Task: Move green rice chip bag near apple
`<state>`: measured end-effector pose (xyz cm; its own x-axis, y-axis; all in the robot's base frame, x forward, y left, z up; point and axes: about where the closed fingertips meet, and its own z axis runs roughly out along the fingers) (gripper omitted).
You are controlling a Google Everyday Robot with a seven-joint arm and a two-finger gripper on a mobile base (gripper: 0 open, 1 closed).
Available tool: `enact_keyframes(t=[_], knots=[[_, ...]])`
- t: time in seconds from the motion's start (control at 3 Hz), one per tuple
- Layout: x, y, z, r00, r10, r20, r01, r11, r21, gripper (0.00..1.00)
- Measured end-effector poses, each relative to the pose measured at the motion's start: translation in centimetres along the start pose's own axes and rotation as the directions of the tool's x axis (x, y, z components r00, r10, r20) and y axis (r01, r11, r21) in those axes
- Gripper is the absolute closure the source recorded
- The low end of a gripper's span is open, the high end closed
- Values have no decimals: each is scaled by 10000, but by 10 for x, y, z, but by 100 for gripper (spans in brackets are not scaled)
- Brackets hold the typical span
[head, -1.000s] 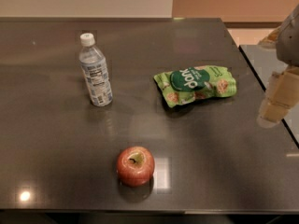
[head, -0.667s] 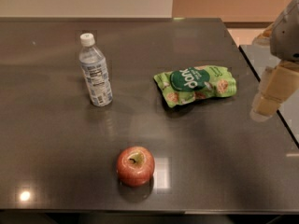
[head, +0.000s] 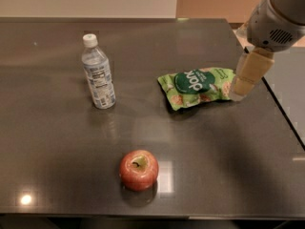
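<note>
Ben: Only the claw (head: 239, 90) had moved since a second before, hadn't it?

Ana: Yes. Earlier it had hung well to the right of the bag (head: 198, 87), out by the edge of the surface (head: 228, 166). Now its tip pointed down at the bag's right end.

Ben: Was it touching the bag?

Ana: I couldn't tell. Tip and bag edge met in the view, but whether they made contact or the claw hovered above was not visible.

Ben: And the claw itself, apart or together?

Ana: Apart. It showed as two beige fingers under the grey arm (head: 276, 18), which reached in from above and to the right of the bag.

Ben: The bag hadn't shifted?

Ana: No. It lay flat where it had been, slightly crumpled, long side running left to right, its dark green round logo facing up.

Ben: Where was the apple (head: 138, 170)?

Ana: Well apart from the bag, nearer the camera and somewhat to the bag's left, stem up. It hadn't moved.

Ben: Anything else?

Ana: A water bottle (head: 98, 73) stood upright to the left of the bag, white cap on, well apart from it too. It was in the same place as before.
</note>
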<state>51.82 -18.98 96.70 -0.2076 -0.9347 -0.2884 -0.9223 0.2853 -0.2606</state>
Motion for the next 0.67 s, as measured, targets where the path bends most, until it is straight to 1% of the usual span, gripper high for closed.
enact_keyframes(t=[0.33,0.67], knots=[[-10,-24,30,9995,-301,85,302,9995,-115,0],[-11,-33,54,9982,-600,-46,599,9978,-297,0]])
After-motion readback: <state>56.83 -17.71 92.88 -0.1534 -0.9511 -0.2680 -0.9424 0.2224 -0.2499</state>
